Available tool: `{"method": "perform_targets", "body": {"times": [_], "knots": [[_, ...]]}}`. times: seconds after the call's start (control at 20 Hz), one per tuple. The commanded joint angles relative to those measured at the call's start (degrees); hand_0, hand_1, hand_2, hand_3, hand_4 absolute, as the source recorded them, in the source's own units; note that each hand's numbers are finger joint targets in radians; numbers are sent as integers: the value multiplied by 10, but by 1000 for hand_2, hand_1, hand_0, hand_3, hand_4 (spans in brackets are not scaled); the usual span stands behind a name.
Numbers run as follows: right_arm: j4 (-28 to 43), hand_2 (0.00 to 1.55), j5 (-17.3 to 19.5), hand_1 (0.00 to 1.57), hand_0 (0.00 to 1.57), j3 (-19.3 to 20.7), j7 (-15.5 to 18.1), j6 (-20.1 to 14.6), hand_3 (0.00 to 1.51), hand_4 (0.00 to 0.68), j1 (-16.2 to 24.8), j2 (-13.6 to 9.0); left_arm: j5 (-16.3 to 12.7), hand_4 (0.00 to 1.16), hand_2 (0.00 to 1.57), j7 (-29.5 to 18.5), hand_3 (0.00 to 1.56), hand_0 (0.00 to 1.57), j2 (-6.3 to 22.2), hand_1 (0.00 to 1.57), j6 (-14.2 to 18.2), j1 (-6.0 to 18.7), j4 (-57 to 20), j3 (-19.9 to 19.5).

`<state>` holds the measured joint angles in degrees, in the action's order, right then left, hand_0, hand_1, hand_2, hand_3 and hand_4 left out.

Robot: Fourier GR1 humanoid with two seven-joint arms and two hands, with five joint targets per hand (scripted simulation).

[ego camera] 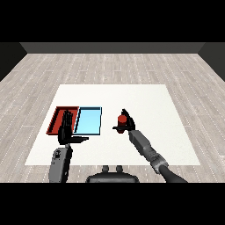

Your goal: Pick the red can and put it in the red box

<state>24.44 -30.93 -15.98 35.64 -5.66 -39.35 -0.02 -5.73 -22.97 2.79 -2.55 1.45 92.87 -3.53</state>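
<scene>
Left: red tray (56, 119) with the left hand (66, 128) over its right part, fingers straight, thumb out, holding nothing. Light blue tray (88, 121) sits right beside it, touching. Further right on the white table (167, 132) — red can (122, 120), upright, right hand (127, 125) curled round it, well apart from both trays.

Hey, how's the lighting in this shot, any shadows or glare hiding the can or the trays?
Head view: light is even and flat, no glare on the white table; no clear cast shadows; the red can reads clearly in the right hand; the left hand, black, covers part of the red tray; the light blue tray is unobscured.
</scene>
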Motion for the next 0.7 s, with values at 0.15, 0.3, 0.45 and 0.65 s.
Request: {"method": "perform_targets", "body": {"times": [0.15, 0.3, 0.45, 0.65], "knots": [[-51, 1456, -17, 1452, 1452, -18, 12, -71, 1418, 612, -24, 0, 30, 0, 0, -45, 0, 0, -26, 0, 27, 14, -50, 26], [-30, 1450, -45, 1467, 1467, -60, 0, -95, 1400, 595, -32, 0, 8, 0, 0, 14, 0, 0, -4, 0, 7, -11, 21, 13], [-74, 1441, -7, 1451, 1451, -29, 38, -67, 1396, 594, -38, 0, 9, 0, 0, -2, 0, 0, -13, 0, 3, -11, 1, 19], [56, 1434, 25, 1438, 1438, -54, -27, -139, 1373, 599, -2, 0, 8, 0, 0, -10, 0, 0, -5, 0, -3, 6, -20, 11]]}}
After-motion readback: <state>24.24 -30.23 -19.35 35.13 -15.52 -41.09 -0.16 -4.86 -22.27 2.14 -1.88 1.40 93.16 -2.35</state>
